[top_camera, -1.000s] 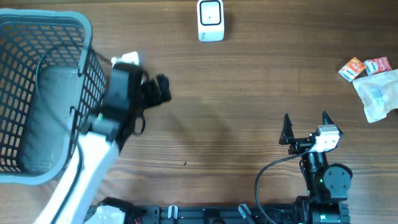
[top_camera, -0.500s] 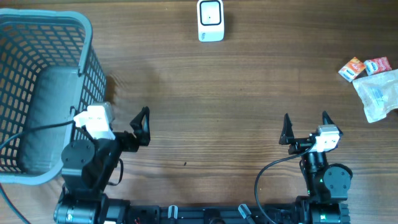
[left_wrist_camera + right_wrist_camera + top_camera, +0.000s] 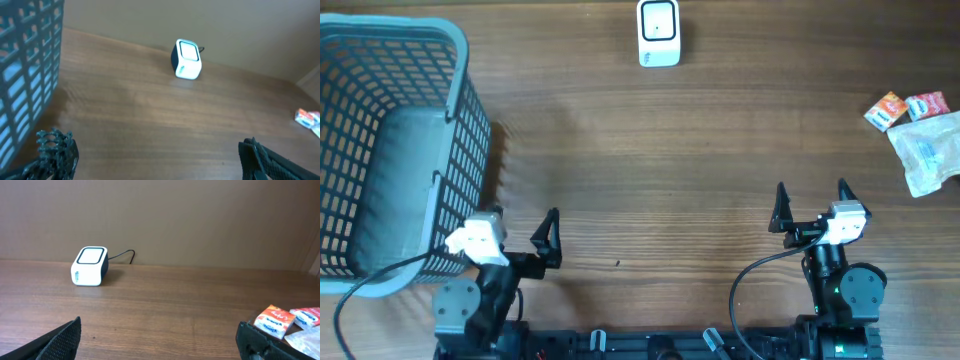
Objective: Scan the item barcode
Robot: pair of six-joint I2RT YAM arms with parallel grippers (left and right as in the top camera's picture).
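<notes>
The white barcode scanner stands at the far middle of the table, and it also shows in the left wrist view and the right wrist view. Two small orange and red packets and a clear plastic bag lie at the far right. The nearer packet sits just beyond my right finger. My left gripper is open and empty near the front edge, beside the basket. My right gripper is open and empty at the front right.
A tall grey mesh basket fills the left side, its wall close to my left gripper's left finger. Bare wooden table lies between the grippers and the scanner. The scanner's cable runs behind it.
My left arm has pulled back from beside the basket's right wall to the table's front edge. The right arm, scanner and packets have not moved.
</notes>
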